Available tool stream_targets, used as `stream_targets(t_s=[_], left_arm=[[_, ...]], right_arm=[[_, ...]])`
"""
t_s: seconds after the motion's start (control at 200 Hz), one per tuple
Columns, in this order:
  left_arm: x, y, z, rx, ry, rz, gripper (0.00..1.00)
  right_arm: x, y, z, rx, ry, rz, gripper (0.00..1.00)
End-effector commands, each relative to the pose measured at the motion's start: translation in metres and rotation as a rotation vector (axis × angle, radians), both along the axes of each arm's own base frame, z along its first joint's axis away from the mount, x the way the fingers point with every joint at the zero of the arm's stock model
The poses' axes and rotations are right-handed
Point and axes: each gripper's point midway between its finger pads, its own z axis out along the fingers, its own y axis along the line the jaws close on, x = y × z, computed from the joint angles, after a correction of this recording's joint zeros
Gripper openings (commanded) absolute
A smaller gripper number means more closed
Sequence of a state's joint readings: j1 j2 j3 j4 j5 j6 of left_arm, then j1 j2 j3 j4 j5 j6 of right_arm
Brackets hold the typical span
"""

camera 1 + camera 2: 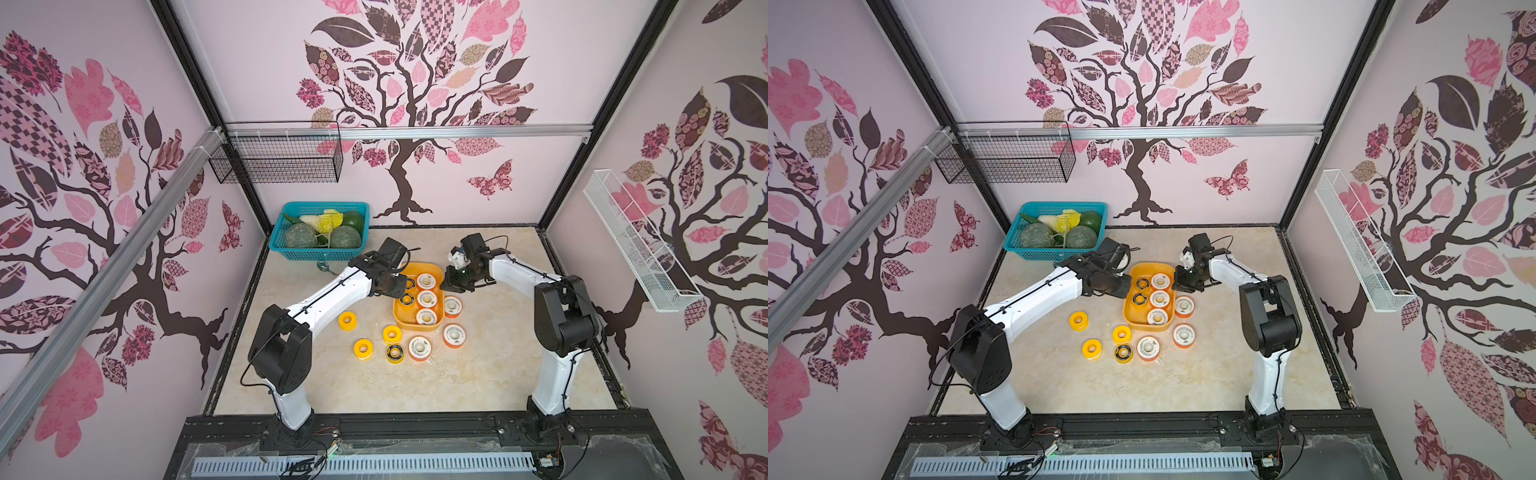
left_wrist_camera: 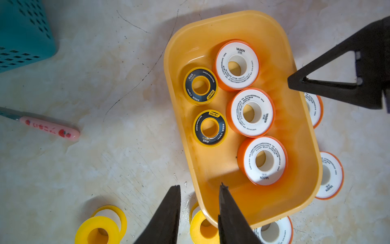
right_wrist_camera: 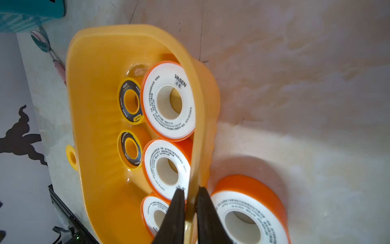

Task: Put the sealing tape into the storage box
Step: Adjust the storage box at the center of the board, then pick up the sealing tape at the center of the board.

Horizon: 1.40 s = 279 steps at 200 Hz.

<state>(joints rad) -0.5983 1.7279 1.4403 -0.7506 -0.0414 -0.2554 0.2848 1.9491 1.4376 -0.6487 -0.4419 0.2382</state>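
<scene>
I have the storage box [image 1: 409, 325] at the middle of the bench [image 1: 457, 386], with five tape rolls [image 1: 427, 299] in it: three along its right side, two along its left. Two loose rolls [image 1: 452, 306] lie just right of it. Five further rolls [image 1: 391, 333] are scattered before it and to its front left. In the back left corner sits a lattice basket [image 1: 291, 249] holding vegetables [image 1: 300, 236]. A spoon [image 1: 326, 268] lies between basket and box.

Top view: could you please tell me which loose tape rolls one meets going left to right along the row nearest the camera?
A plain yellow roll → black-labelled yellow roll → white-faced orange roll → second white-faced orange roll, slightly farther back.
</scene>
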Motion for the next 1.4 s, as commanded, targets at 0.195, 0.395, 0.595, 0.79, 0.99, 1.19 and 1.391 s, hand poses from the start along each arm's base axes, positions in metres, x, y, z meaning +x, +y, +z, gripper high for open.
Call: stream_targets(t_s=[0.195, 0.395, 0.595, 0.79, 0.99, 1.19, 1.391], left_arm=[[-0.013, 0.030, 0.007, -0.070, -0.004, 0.070, 0.36], [-0.013, 0.040, 0.008, -0.106, -0.026, 0.082, 0.43], [-0.015, 0.031, 0.005, -0.166, -0.001, 0.063, 0.50], [-0.011, 0.026, -0.001, -0.244, 0.043, 0.080, 0.51], [-0.011, 0.031, -0.007, -0.343, 0.110, 0.086, 0.51], [-0.012, 0.035, -0.009, -0.394, 0.142, 0.106, 0.51], [-0.009, 0.057, -0.015, -0.417, 0.163, 0.175, 0.51]], right_arm=[[0.012, -0.001, 0.020, -0.023, -0.056, 0.023, 0.25], [0.011, -0.002, 0.046, -0.014, -0.122, 0.030, 0.38], [-0.007, -0.002, 0.077, 0.016, -0.211, 0.083, 0.44], [-0.056, 0.013, 0.087, -0.040, -0.303, 0.232, 0.51], [-0.108, 0.043, 0.083, -0.089, -0.382, 0.373, 0.57], [-0.146, 0.070, 0.077, -0.075, -0.416, 0.472, 0.63], [-0.186, 0.116, 0.057, -0.115, -0.434, 0.622, 0.71]])
